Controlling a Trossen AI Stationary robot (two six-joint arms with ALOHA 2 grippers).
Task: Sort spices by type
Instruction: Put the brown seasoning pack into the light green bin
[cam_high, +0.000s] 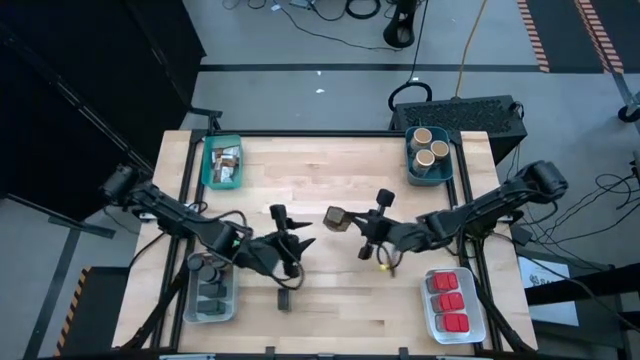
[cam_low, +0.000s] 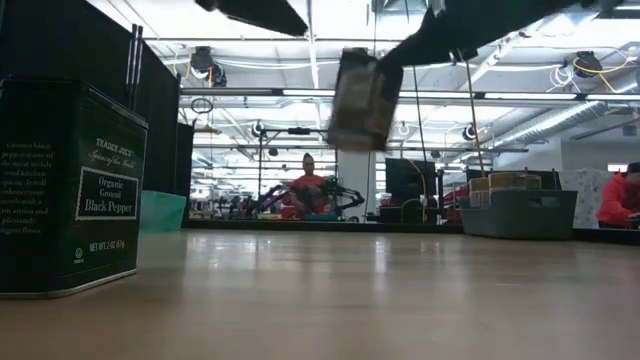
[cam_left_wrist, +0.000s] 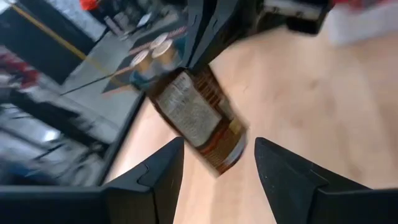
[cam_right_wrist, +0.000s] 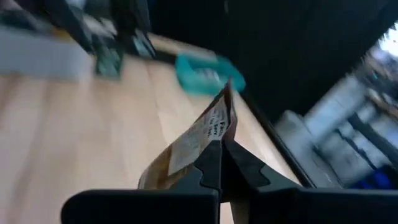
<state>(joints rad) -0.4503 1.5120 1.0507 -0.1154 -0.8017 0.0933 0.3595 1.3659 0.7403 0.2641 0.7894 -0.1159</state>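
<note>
My right gripper (cam_high: 352, 222) is shut on a flat brown printed packet (cam_high: 336, 217) and holds it above the middle of the table. In the low view the packet (cam_low: 362, 98) hangs high over the tabletop. My left gripper (cam_left_wrist: 217, 163) is open just left of the packet (cam_left_wrist: 199, 118) and points at it; its fingers touch nothing. A black pepper tin (cam_low: 70, 190) stands on its base on the table, near the front edge (cam_high: 284, 298). My right gripper pinches the packet between its two fingers by one edge (cam_right_wrist: 214, 134). The fingers come nearly level from the table's right side. The packet is lifted clear of the table, tilted, and sticks out beyond the fingertips toward the left gripper.
A teal bin (cam_high: 207, 170) with packets stands at the far left, and a teal bin (cam_high: 410, 165) with tan cylinders at the far right. A clear bin (cam_high: 188, 300) with dark jars stands near left, and a clear bin (cam_high: 430, 315) with red tins near right.
</note>
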